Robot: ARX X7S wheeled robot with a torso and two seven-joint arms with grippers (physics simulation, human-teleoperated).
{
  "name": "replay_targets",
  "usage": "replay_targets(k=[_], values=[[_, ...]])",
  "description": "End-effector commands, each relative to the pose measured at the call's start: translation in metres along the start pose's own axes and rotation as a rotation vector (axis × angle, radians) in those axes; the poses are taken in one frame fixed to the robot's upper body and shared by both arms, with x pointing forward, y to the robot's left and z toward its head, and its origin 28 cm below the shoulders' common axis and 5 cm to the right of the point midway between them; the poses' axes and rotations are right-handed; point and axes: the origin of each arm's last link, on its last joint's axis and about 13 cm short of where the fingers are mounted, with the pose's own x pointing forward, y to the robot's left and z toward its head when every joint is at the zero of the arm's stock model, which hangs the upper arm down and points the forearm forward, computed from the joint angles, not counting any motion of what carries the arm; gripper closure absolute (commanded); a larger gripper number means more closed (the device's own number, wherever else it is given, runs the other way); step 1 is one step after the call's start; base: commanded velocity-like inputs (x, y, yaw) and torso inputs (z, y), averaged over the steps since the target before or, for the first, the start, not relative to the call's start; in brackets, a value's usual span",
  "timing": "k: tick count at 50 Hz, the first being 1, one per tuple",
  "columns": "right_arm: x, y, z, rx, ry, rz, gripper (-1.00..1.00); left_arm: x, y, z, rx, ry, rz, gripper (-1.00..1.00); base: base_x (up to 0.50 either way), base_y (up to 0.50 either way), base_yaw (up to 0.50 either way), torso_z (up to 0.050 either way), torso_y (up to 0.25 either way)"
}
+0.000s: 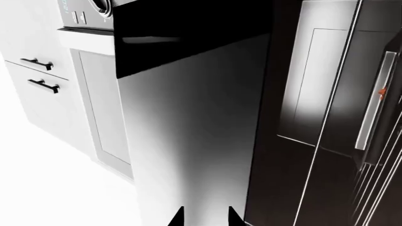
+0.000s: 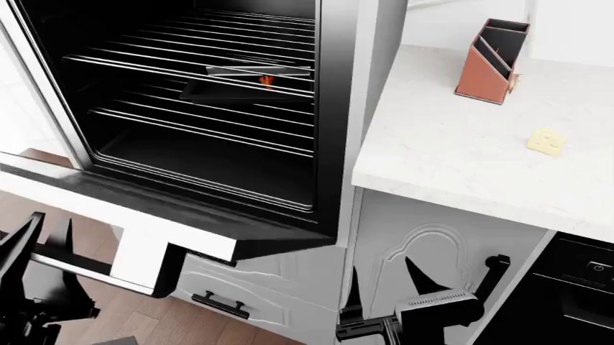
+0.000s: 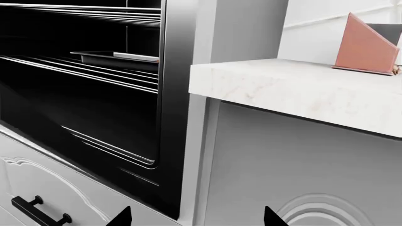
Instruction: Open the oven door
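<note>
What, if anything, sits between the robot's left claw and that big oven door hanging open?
Nothing visible does. In the head view the left gripper sits right beside the lowered, steel-framed dark glass oven door, near its long steel bar handle, with only wooden floor underneath.

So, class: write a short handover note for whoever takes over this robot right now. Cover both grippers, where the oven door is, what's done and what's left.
Left gripper: open, holding nothing, low beside the oven door.
Right gripper: open, holding nothing, in front of the white cabinet door under the countertop.
Oven door: swung down, racks and cavity exposed.
Done: door is open.
Left: probably nothing beyond backing the arms away.
</note>
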Motion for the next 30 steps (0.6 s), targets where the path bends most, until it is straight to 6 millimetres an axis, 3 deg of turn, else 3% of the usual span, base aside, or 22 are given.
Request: replay_targets(k=[1, 30], values=[[0.000, 0.000, 0.000, -0.001, -0.002, -0.001, -1.00, -0.010, -0.001, 0.017, 0.010, -0.134, 0.005, 1.00, 0.00, -0.01, 0.00, 0.000, 0.000], [0.000, 0.001, -0.001, -0.004, -0.004, 0.001, -1.00, -0.029, -0.017, 0.013, -0.008, -0.123, -0.008, 1.00, 0.00, 0.00, 0.00, 0.000, 0.000]])
